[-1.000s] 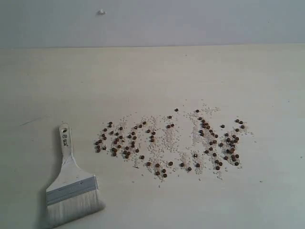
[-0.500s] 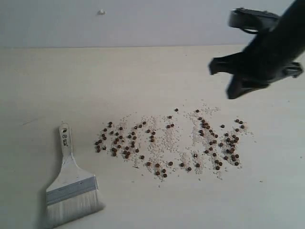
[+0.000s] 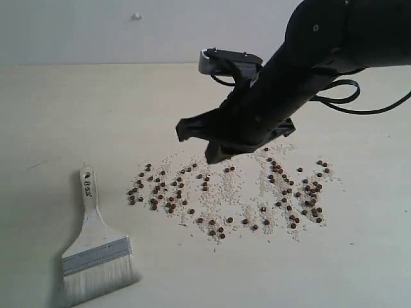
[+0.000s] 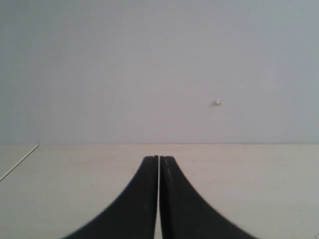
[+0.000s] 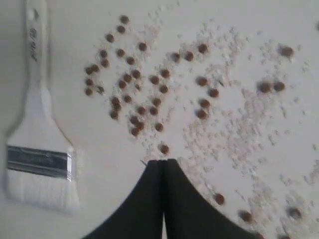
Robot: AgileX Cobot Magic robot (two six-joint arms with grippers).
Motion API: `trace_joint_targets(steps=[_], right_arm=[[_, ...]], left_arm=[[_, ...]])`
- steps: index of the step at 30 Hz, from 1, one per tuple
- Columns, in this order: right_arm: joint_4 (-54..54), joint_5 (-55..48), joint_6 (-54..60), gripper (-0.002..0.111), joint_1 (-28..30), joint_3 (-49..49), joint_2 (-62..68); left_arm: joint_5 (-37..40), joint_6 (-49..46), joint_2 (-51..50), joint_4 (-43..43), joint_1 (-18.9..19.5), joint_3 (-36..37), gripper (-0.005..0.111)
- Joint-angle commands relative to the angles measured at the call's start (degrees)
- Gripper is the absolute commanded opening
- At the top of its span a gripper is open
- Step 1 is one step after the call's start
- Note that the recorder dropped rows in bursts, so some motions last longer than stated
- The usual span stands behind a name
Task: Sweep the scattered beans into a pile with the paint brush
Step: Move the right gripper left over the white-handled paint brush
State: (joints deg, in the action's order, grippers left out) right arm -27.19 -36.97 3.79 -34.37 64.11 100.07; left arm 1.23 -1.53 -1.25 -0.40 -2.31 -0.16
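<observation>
The beans are lying scattered in a wide band across the middle of the worktop, mixed with pale grains. The brush is lying flat near the near left corner, apart from them, with its handle pointing to the far edge. The right gripper is hovering over the band, pressed together and empty. The left gripper, also pressed together, is facing the wall.

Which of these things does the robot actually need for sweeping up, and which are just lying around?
For the job: beans; paint brush, lying untouched beside them; right gripper, shut and empty.

Just lying about: fine whitish grains mixed among the beans; small white bump on the wall behind.
</observation>
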Motion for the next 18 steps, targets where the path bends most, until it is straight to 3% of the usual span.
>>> trace_joint_targets(steps=[1, 5, 9, 12, 18], right_arm=[[-13.59, 14.44, 8.99, 0.005, -2.86, 0.27, 0.0], [-21.32, 27.79, 12.54, 0.012, -5.94, 0.56, -0.11], [-25.28, 34.22, 12.83, 0.012, -7.84, 2.54, -1.43], [-23.0, 32.36, 19.05, 0.012, -9.66, 5.13, -1.1], [-22.6, 16.93, 17.23, 0.012, -9.91, 14.24, 5.0]], left_arm=[[-0.12, -0.05, -0.15, -0.12, 0.03, 0.16, 0.004], [-0.12, -0.05, -0.15, -0.12, 0.03, 0.16, 0.004], [-0.12, -0.05, -0.15, -0.12, 0.03, 0.16, 0.004], [-0.12, -0.05, -0.15, -0.12, 0.03, 0.16, 0.004], [-0.12, -0.05, -0.15, -0.12, 0.03, 0.16, 0.004]])
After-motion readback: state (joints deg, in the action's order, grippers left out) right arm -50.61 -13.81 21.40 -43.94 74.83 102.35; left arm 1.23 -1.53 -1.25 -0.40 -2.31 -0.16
